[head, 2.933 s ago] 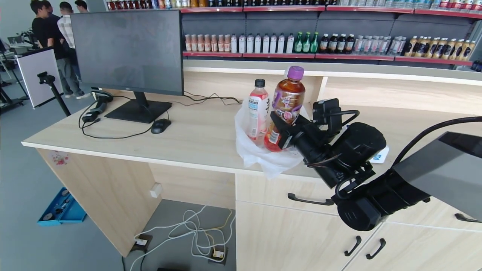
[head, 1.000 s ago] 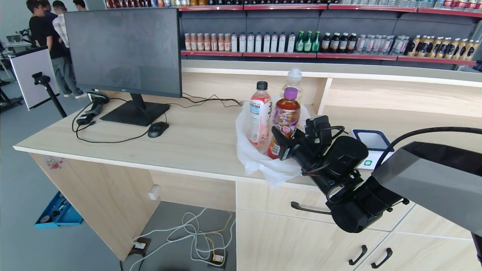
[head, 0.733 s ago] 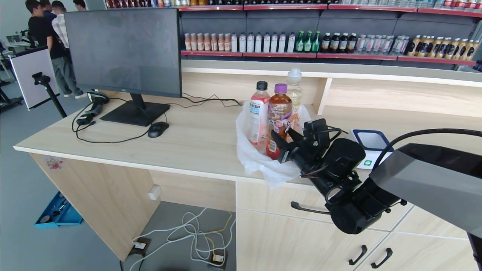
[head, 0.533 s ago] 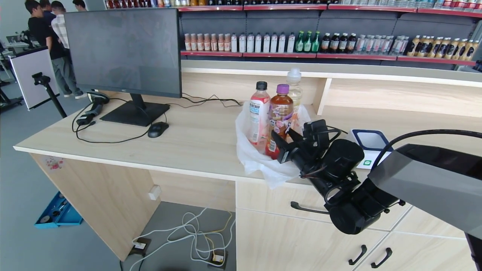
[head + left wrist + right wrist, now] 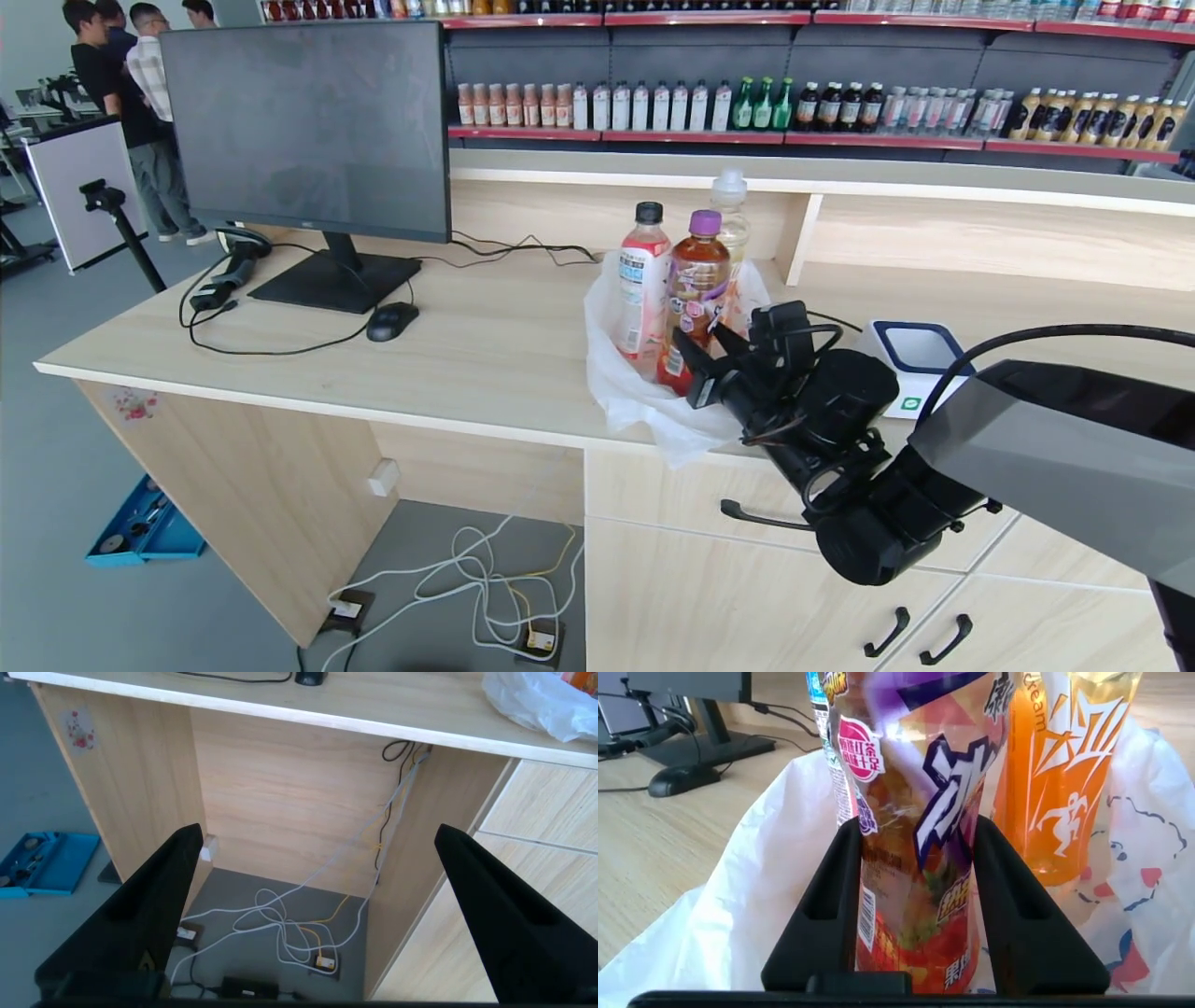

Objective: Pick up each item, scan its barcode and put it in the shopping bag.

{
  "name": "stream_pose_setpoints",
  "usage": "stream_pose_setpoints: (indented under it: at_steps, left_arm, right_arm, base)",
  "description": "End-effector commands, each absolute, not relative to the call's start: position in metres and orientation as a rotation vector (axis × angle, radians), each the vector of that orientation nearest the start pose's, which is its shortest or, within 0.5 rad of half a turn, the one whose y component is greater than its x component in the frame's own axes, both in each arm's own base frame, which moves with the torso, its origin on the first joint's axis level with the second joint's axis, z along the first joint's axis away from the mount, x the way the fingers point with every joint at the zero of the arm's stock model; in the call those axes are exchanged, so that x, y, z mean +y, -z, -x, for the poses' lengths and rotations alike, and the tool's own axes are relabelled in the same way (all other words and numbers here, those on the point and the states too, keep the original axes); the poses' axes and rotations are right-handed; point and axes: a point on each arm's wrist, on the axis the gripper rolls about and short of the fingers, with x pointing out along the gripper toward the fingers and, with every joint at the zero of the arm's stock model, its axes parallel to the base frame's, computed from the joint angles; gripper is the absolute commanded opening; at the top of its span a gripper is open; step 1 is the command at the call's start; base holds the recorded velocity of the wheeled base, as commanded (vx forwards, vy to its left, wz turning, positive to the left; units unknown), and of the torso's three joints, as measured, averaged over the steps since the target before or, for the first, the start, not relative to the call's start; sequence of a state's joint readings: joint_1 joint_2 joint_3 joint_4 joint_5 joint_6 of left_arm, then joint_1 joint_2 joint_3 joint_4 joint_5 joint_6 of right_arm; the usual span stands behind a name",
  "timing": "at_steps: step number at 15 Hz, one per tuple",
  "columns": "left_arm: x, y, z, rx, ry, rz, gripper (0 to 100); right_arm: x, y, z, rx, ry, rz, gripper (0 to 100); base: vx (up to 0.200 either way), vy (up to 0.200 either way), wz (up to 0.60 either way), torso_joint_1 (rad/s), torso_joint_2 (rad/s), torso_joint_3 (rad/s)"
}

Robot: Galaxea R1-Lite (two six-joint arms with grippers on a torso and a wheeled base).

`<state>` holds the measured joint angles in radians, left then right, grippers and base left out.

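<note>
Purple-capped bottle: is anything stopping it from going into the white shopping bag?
Nothing visible does. The purple-capped bottle, held in the right gripper, already stands inside the shopping bag, beside the pink bottle and the orange bottle.

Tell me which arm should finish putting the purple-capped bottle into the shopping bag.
Right. The right gripper is shut on the purple-capped bottle, which already stands in the mouth of the shopping bag. The left gripper is held open in front of the counter, facing the floor cables, away from the bag.
</note>
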<state>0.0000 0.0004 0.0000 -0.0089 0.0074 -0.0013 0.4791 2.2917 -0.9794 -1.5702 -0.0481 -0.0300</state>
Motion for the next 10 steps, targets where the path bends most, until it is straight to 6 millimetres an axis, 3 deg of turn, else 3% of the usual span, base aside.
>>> stream_pose_setpoints:
  at_steps: [1, 10]
  left_arm:
    - [0.000, -0.076, 0.023, -0.009, -0.008, 0.002, 100]
    - [0.000, -0.076, 0.023, -0.009, -0.008, 0.003, 100]
  right_arm:
    - [0.192, -0.099, -0.368, -0.248, -0.428, -0.037, 100]
    - [0.182, -0.103, -0.350, -0.209, -0.430, -0.028, 100]
  base:
    - [0.000, 0.000, 0.00, 0.000, 0.00, 0.000]
    - [0.000, 0.000, 0.00, 0.000, 0.00, 0.000]
